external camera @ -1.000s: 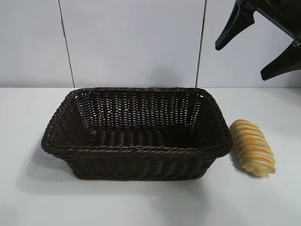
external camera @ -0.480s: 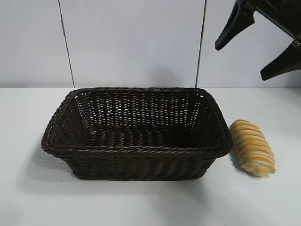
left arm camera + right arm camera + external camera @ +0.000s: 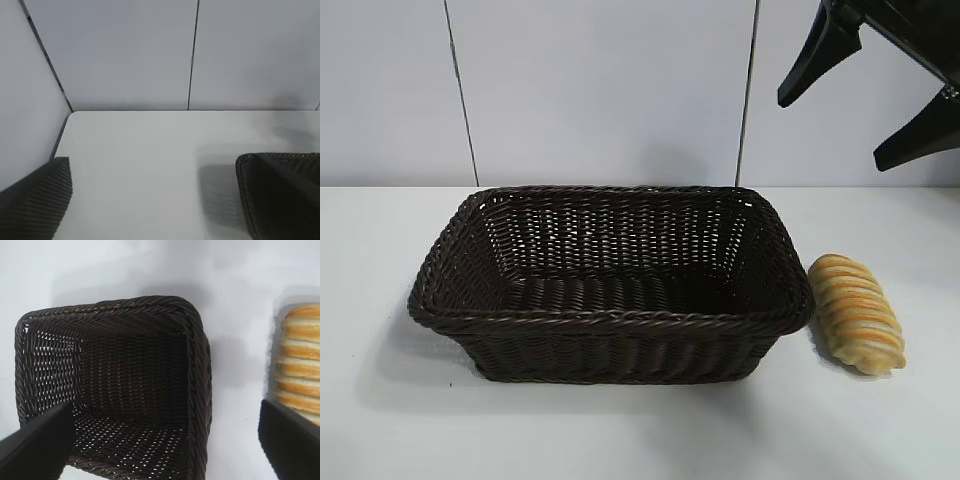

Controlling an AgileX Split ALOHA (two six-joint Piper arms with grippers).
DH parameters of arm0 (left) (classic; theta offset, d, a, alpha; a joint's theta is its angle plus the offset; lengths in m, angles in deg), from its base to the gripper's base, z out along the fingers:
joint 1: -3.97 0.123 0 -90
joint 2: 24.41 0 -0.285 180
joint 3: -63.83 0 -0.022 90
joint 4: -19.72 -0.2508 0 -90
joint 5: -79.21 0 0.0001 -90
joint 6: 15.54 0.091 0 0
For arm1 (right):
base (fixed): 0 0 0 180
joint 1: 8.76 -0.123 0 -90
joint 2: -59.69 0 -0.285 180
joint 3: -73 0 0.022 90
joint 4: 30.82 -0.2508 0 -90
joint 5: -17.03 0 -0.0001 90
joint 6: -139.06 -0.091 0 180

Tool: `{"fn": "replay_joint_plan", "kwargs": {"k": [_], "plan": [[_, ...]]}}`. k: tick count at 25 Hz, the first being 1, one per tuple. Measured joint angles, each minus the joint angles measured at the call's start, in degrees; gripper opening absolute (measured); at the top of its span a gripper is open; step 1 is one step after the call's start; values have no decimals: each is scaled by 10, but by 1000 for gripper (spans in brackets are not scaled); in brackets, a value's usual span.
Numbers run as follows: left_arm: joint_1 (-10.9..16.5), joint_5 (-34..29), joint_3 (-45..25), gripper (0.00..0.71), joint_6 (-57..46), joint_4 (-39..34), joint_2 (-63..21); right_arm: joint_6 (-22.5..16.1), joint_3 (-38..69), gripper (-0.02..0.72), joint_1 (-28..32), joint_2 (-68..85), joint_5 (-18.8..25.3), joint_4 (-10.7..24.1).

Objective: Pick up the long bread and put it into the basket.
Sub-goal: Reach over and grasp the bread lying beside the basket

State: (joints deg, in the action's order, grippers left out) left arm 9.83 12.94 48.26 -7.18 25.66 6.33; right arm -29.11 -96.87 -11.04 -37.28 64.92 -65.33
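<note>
The long bread, golden with orange-brown ridges, lies on the white table just right of the basket, close to its right wall. The dark woven basket has nothing inside. My right gripper hangs open high above the table, over the basket's right end and the bread, holding nothing. In the right wrist view its open fingers frame the basket and the bread. My left gripper is open over bare table beside a basket corner; both fingers show.
A pale panelled wall stands behind the table. White tabletop stretches in front of the basket and to its left.
</note>
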Motion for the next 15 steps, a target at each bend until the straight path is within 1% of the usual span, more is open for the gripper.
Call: {"fn": "replay_joint_plan", "kwargs": {"k": [4, 7, 12, 15], "plan": [[0, 3, -104, 693, 1, -5, -80, 0, 0, 694, 0, 0, 1, 0], [0, 3, -174, 693, 1, -8, -113, 0, 0, 694, 0, 0, 1, 0], [-1, 3, -276, 693, 1, -9, -125, 0, 0, 694, 0, 0, 2, 0], [-4, 11, -317, 693, -1, -9, -126, 0, 0, 694, 0, 0, 3, 0]]}}
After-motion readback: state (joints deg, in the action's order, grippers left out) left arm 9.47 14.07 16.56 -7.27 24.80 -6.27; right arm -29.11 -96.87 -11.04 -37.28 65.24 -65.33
